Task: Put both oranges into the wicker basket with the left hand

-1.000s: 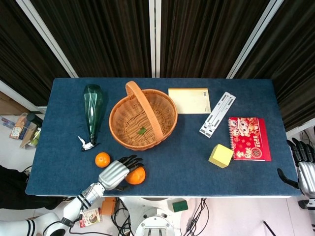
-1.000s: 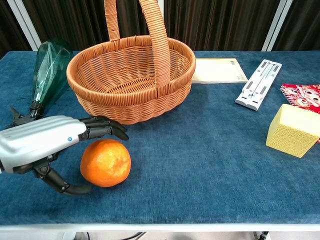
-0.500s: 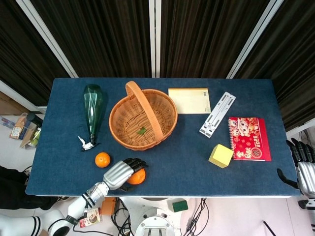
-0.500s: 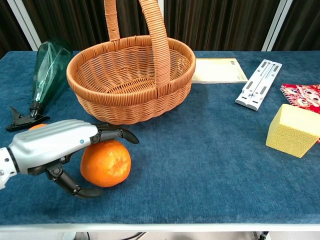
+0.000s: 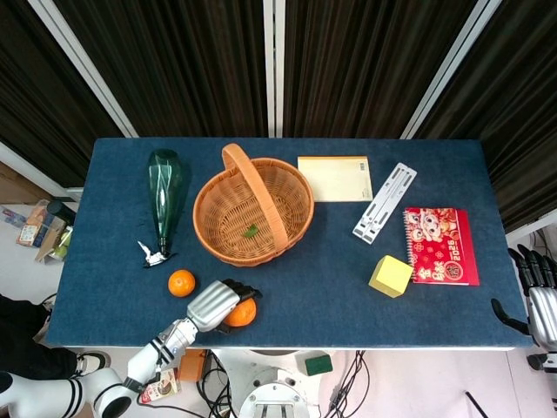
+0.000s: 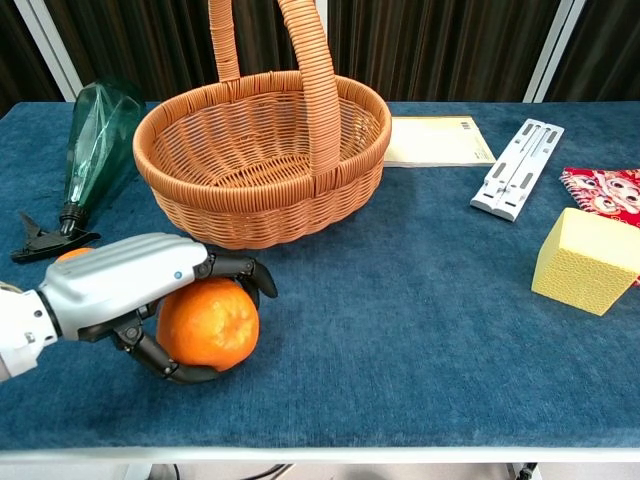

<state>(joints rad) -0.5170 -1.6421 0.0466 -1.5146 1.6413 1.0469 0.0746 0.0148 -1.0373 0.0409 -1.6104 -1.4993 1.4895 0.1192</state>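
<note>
My left hand lies over an orange near the table's front edge, fingers curled around its far side and the thumb around its near side, so it grips the fruit. A second orange sits just to the left, mostly hidden behind the hand in the chest view. The wicker basket with its tall handle stands behind them, holding only a small green leaf. My right hand hangs off the table's right edge, fingers apart, holding nothing.
A green glass bottle lies left of the basket with a small clip at its neck. To the right are a yellow notepad, a white strip, a red notebook and a yellow sponge block.
My left hand has slid forward over the orange and closed its fingers and thumb around it. The right hand has not moved.
</note>
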